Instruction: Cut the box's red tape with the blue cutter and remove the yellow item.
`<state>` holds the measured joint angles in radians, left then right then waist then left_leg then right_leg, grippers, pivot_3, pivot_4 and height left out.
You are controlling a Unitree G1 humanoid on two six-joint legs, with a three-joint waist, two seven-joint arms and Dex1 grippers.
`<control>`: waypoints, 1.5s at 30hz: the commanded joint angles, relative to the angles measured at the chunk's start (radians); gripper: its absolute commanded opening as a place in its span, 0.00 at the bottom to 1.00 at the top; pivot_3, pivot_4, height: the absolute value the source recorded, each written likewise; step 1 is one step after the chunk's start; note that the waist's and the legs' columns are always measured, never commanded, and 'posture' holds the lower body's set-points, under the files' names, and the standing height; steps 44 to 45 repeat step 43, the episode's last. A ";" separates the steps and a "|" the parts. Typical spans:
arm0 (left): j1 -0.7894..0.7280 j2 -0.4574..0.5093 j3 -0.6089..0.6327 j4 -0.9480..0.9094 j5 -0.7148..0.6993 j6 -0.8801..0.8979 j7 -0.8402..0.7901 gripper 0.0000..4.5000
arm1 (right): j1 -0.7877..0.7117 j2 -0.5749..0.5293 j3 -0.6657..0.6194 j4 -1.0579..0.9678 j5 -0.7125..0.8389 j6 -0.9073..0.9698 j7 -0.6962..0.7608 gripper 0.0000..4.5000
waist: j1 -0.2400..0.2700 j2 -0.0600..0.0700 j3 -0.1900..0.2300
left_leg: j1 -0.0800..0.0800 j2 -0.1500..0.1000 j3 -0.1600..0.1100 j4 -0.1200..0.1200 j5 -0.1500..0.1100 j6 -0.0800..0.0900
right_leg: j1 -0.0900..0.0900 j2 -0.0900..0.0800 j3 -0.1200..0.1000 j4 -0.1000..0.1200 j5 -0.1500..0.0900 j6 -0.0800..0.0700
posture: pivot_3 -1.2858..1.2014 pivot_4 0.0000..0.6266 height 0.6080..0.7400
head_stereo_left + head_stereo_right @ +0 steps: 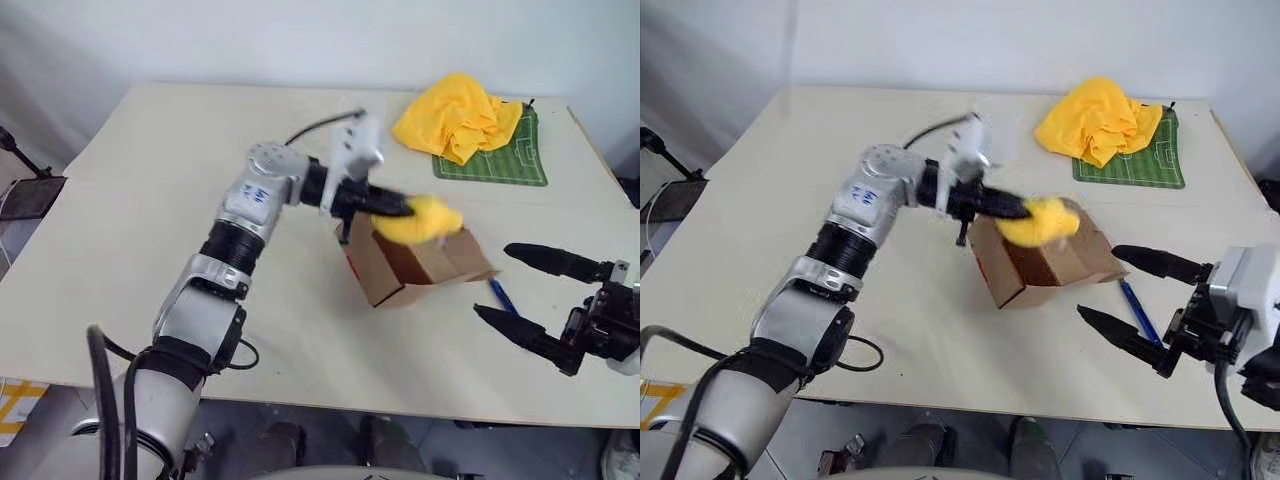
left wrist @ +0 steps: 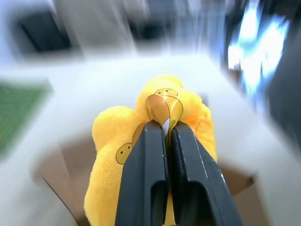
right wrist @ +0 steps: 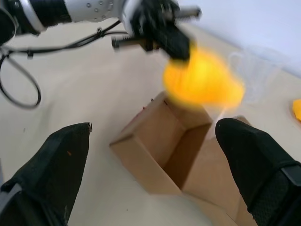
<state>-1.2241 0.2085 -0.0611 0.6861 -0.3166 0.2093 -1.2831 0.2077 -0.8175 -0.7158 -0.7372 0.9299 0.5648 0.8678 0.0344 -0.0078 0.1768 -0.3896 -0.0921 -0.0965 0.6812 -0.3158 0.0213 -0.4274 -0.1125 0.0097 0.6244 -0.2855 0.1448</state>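
Two pincers are in play over the pale table (image 1: 150, 200). The left pincer (image 1: 405, 208) is clamped on the yellow item (image 1: 425, 220), a soft plush lump printed with small faces, which is held just above the open mouth of the box (image 1: 415, 265); in the left wrist view its black fingers (image 2: 150, 165) are seen pressed nearly together with a pinch of the plush between them. The item is judged to be held clear of the carton so that it can be carried off. The left arm is stretched across the table with its pincer lying about level. The box rests open on the table, its flaps spread. The blue cutter (image 1: 1137, 312) lies on the table just beside the box, toward the right pincer (image 1: 1118, 292), whose fingers are held wide apart and empty, pointed toward the box. A yellow cloth (image 1: 458, 115) is bunched on a green mat (image 1: 510, 160) at the far edge.
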 commanded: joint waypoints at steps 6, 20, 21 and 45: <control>0.405 0.284 0.296 -0.159 -0.089 -0.096 0.093 0.00 | -0.195 0.109 0.324 0.024 -0.104 -0.154 -0.001 1.00 | -0.045 0.001 0.000 | 0.005 0.001 -0.002 -0.004 0.000 -0.003 | -0.002 0.001 0.008 0.002 0.000 0.000 | 0.52 0.24 1.00; 0.880 0.491 0.391 -0.393 -0.105 -0.089 0.188 0.36 | -0.323 0.111 0.570 0.248 -0.317 -0.396 0.238 1.00 | 0.016 -0.002 -0.001 | 0.005 -0.006 -0.007 -0.001 -0.003 0.001 | 0.000 0.001 0.008 -0.002 0.000 -0.001 | 0.52 0.24 1.00; 0.888 0.502 0.399 -0.425 -0.122 -0.063 0.183 0.43 | -0.319 0.104 0.554 0.257 -0.314 -0.397 0.242 1.00 | 0.015 -0.002 -0.001 | 0.005 -0.006 -0.007 -0.001 -0.003 0.001 | 0.000 0.001 0.008 -0.002 0.000 -0.001 | 0.52 0.24 1.00; 1.481 0.560 0.722 -0.726 -0.117 -0.162 0.282 0.63 | -0.113 0.085 0.370 0.284 -0.304 -0.453 0.257 1.00 | -0.022 -0.002 -0.001 | 0.020 0.003 0.000 -0.019 -0.006 -0.004 | 0.005 0.001 0.023 -0.006 -0.003 -0.007 | 0.52 0.24 1.00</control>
